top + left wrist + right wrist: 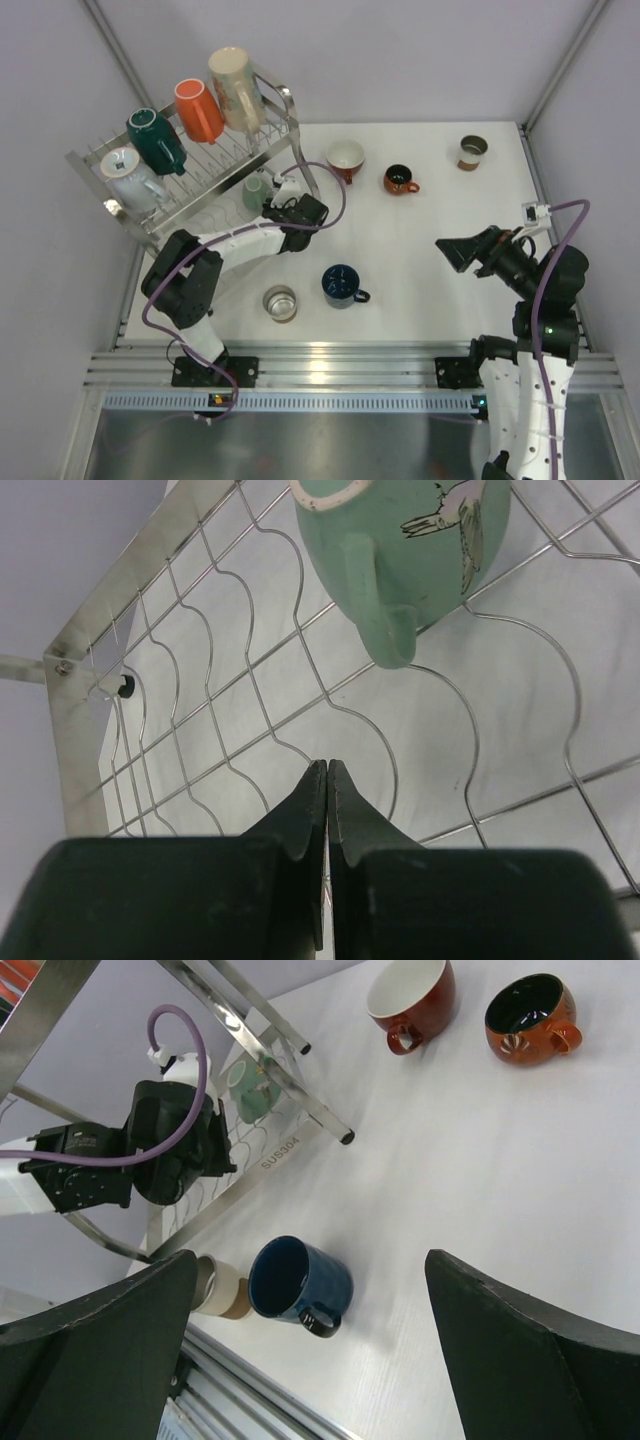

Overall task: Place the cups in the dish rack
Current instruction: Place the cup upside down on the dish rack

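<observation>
The dish rack (pixel 215 160) stands at the back left. Its upper tier holds a pale blue cup (pixel 128 172), a dark teal cup (pixel 157 140), an orange cup (pixel 199 109) and a tall beige cup (pixel 235 88). A mint cup (pixel 256 192) lies on the lower tier; it also shows in the left wrist view (pixel 420 550). My left gripper (pixel 275 203) is shut and empty, just short of the mint cup above the wire grid (pixel 75 740). My right gripper (pixel 455 252) is open and empty, raised at the right. A navy mug (pixel 300 1282) stands upright below it.
On the table stand a red cup (pixel 346 158), a small brown cup (pixel 400 180), a small cup at the back right (pixel 472 151) and a white and brown cup (pixel 280 302) beside the navy mug (pixel 342 285). A metal rail runs along the near edge.
</observation>
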Tool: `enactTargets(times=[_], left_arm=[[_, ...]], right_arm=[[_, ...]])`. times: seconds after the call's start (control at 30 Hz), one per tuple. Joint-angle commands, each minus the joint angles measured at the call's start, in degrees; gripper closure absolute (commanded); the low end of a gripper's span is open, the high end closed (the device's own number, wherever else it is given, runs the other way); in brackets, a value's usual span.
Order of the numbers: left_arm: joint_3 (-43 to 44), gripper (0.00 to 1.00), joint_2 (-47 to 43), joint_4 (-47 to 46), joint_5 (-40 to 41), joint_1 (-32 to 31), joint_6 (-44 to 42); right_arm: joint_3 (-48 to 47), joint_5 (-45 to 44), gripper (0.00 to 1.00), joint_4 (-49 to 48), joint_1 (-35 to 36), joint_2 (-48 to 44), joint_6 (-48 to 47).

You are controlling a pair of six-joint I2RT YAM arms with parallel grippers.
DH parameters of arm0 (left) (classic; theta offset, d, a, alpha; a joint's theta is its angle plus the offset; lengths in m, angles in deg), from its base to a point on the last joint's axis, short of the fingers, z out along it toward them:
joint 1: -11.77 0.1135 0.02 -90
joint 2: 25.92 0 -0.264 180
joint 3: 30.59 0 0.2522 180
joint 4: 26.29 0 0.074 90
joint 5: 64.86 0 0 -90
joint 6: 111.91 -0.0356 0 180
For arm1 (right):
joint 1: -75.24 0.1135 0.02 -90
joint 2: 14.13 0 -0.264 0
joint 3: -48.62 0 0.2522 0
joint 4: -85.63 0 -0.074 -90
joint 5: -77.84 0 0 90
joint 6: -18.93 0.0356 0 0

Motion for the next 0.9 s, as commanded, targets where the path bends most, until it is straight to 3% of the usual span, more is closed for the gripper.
enactTargets(times=[0.0, 0.87], left_arm=[[0.4, 1.0, -1.3, -2.4, -0.4, 1.1, -2.0], [3.8, 1.0, 2.0, -12.7, -5.8, 3.2, -21.7]], right_arm=[[-2.7, -0.1, 0.04, 0.1, 1.1, -0.7, -1.2], [-3.4, -1.5, 0.04, 0.7, 1.9, -0.5, -2.9]])
